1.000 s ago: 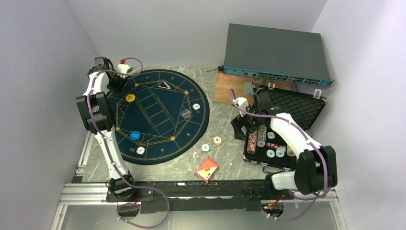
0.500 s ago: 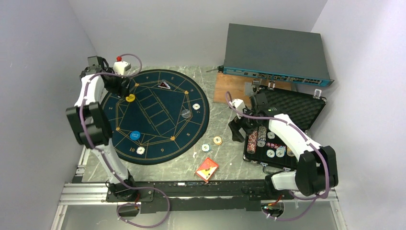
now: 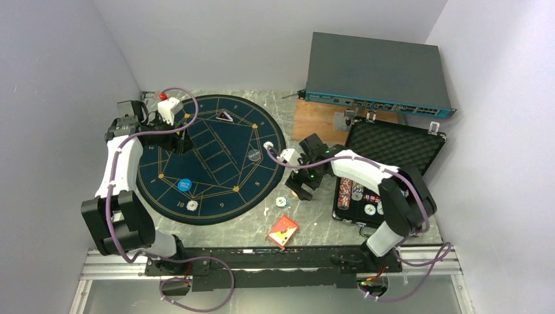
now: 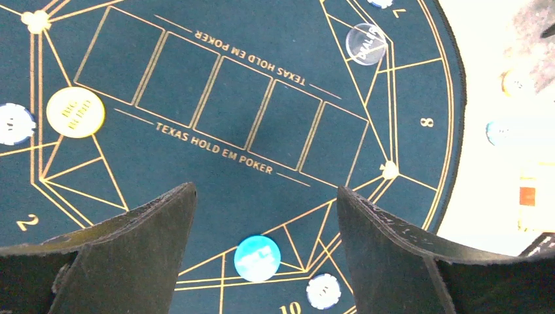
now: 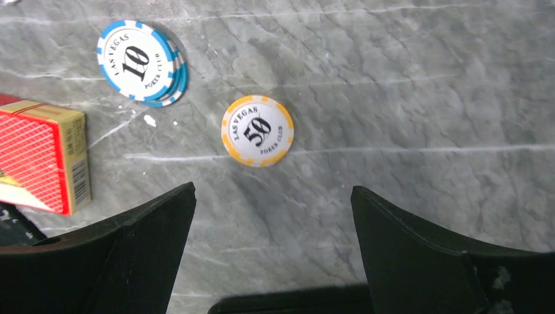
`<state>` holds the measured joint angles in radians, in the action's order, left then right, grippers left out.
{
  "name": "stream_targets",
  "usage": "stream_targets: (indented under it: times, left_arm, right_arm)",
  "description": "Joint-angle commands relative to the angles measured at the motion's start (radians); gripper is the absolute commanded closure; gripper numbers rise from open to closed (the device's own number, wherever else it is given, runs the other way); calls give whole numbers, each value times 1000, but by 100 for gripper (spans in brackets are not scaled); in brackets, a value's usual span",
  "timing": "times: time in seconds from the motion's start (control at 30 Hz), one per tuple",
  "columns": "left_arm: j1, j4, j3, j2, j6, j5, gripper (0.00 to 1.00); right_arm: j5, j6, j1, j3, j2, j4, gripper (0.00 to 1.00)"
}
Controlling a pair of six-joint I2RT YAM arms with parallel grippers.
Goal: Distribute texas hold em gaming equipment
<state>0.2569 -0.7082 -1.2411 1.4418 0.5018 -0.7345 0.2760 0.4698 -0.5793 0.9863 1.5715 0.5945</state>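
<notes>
Orange-rimmed 50 chip [image 5: 257, 131], flat on the grey tabletop [image 5: 425, 98], centre of the right wrist view; blue-rimmed 10 chips [image 5: 141, 62] upper left, red card box [image 5: 39, 154] at left edge. My right tool [image 5: 273, 190], spread and empty, hangs over the 50 chip. My left tool [image 4: 265, 190], likewise spread and empty, over the navy mat [image 4: 262, 52] bearing yellow disc [image 4: 75, 112] left, blue disc [image 4: 257, 258] lower centre.

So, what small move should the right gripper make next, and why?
Probably lower the right gripper onto the white, orange-rimmed round "50" poker chip: the gripper hangs open and empty above the grey marble table, and that chip lies flat, alone, just ahead of it.
</notes>
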Motion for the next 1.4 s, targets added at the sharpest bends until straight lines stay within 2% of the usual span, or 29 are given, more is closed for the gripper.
stream_targets:
  times: [0.0, 0.2, 0.37, 0.67, 0.8, 1.0, 1.07, 1.37]
  left_arm:
    - [-10, 12, 23, -85, -20, -66, 16]
    - [-9, -9, 40, -112, 5, -45, 16]
    - [-9, -7, 48, -119, 13, -38, 16]
    - [-8, 6, 47, -107, 18, -35, 16]
    - [-6, 10, 46, -102, 18, -38, 16]
    - [-5, 16, 52, -84, 2, -49, 16]
    - [-2, 18, 52, -80, -2, -52, 16]
    - [20, 21, 33, -46, -14, -76, 16]
  right_arm:
    - [-53, 27, -43, 66, 69, -45, 9]
    - [-65, 30, -79, 103, 140, -45, 9]
    - [-60, 43, -81, 115, 195, -24, 15]
    - [-38, 63, -82, 100, 233, 27, 39]
    - [-40, 68, -82, 97, 215, 38, 61]
    - [-37, 62, -81, 125, 190, 23, 85]
    - [-32, 61, -82, 135, 182, 20, 89]
    - [-17, 60, -82, 243, 188, 34, 95]
